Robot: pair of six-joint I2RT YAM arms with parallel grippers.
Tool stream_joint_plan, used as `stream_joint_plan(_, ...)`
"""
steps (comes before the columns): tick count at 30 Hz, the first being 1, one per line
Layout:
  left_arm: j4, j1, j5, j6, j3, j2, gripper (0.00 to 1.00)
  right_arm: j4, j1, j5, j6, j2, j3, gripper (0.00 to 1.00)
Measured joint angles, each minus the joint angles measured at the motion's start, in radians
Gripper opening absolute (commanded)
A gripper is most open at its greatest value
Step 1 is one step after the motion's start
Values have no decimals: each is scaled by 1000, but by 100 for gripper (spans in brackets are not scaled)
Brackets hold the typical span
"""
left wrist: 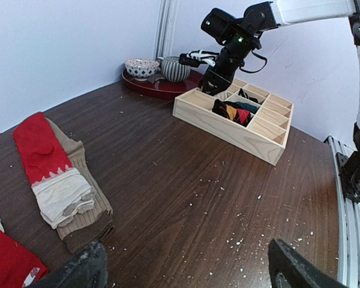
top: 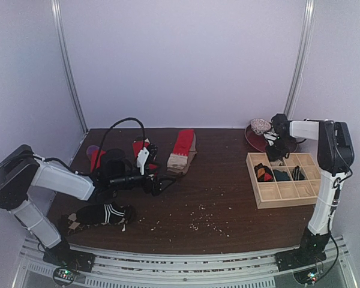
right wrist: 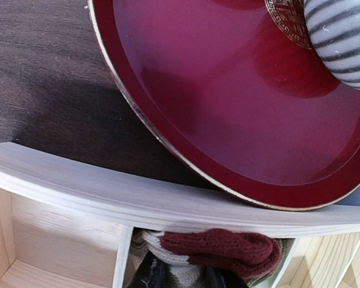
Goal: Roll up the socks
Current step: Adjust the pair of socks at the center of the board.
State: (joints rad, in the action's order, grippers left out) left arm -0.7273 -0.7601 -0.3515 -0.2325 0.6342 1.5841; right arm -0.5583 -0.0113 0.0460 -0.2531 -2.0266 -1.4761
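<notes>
Roughly mid-task, by judgement: some socks are rolled and stowed, and every flat sock on the left half of the table is not yet rolled.

1. Black striped sock: near left of the table, flat and unrolled. A paler patterned piece at its end is too small to identify. It lies nearer the arm bases than the left gripper, well apart from it.
2. Left gripper: fingers spread wide with nothing between them, raised over bare wood strewn with pale crumbs.
3. Red sock: flat, just beside one finger in the left wrist view, not between the pair.
4. Red sock with beige cuff: flat, laid on a brown sock. It lies beyond the left gripper, off to one side and apart from it. Judged a likely candidate for rolling.
5. Wooden tray: right half of the table. Several compartments hold dark rolled bundles, judged finished.
6. Right gripper: over the second compartment from the left in the tray's far row. Its wrist view shows a dark red roll with a white band just under the tray wall, at the picture's bottom edge. Whether the fingers clasp it or stand free cannot be told.
7. Red plate: farthest, just beyond the tray's far wall, carrying a striped bowl.
</notes>
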Motion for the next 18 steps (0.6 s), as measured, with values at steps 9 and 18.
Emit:
stream_joint_plan(9,28,0,10,7,0,0,92,-38,3,-29,35,13,-25,40)
stream_joint_plan(18,53,0,25,9,0,-10,98,-69,33,-104,64,95,-60,50)
